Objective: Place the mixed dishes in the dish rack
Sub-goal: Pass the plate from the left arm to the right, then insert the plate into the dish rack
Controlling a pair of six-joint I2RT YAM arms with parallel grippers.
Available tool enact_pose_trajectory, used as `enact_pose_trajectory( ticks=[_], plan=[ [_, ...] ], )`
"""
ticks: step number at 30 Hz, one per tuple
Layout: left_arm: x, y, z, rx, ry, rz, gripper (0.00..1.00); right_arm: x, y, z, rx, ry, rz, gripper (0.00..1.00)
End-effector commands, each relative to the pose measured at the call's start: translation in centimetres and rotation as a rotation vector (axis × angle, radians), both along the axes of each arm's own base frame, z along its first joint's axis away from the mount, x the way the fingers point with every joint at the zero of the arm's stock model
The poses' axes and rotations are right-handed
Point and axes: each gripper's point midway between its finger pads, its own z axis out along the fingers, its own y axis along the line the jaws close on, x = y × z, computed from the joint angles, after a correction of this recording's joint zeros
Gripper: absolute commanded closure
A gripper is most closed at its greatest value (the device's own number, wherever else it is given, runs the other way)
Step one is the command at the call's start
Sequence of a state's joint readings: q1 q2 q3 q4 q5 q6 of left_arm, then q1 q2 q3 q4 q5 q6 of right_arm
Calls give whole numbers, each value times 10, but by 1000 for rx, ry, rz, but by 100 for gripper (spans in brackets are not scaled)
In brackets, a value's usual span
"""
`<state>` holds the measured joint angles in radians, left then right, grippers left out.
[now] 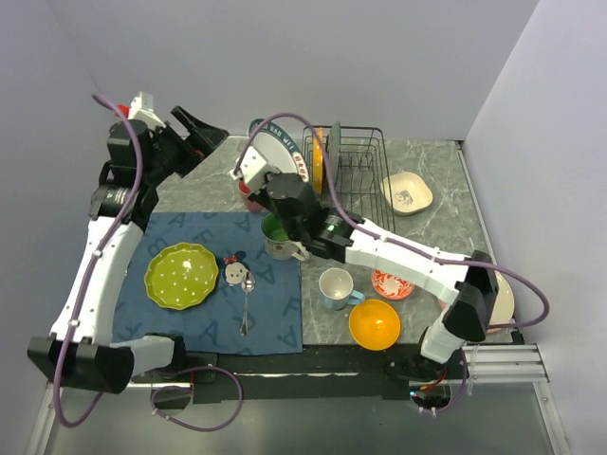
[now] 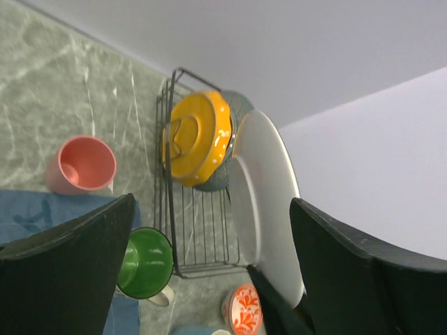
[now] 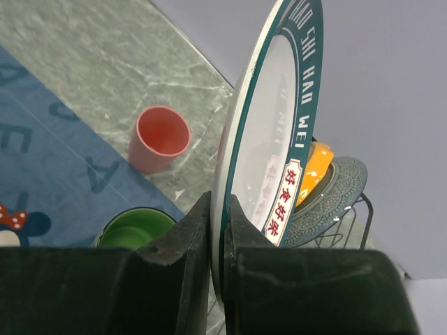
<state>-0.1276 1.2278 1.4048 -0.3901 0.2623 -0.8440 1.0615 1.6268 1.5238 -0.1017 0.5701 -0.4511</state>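
Clamped in the right claw (image 3: 218, 213), squeezed tight on its bottom edge: the teal-rimmed white plate (image 3: 269, 118). Stands upright on edge, lifted at the left end of the dish rack (image 1: 365, 171), not yet in a slot. Looks glazed and stiff, fairly heavy for so thin a pinch; probably slippery and breakable, so best kept vertical and lowered slowly between the wires. Safest hold at the rim, as now. Slotted upright in the dish rack: the orange plate (image 2: 199, 136), with the grey plate (image 3: 335, 192) behind it. Just left of the rack on the bench (image 1: 432, 180): pink cup (image 3: 160, 138) and green mug (image 1: 276, 234). Well left of the rack, raised: left claw (image 2: 211, 209), spread wide, holding nothing.
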Motion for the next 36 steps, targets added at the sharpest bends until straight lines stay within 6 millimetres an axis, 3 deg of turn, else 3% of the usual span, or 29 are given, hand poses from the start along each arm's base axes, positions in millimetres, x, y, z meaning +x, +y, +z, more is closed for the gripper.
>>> enact_pose_trajectory(
  ticks=[1,6,12,21,26,30,36],
  plan=[
    [-15,17,40,23,-131,79,3,-3,-29,62,235,1,-15,100],
    [-25,31,55,55,-177,140,3,-1,-64,86,390,74,8,100],
    [-27,33,49,68,-172,151,3,-4,-89,111,541,135,36,100],
    [-25,33,37,81,-151,142,3,3,-151,146,838,163,-43,100],
    [-25,33,32,86,-143,143,3,7,-190,150,930,117,-138,100],
    [-24,32,26,87,-133,139,3,10,-209,146,962,115,-198,100],
    [-22,28,20,78,-122,120,3,25,-217,117,958,205,-240,100]
  ],
)
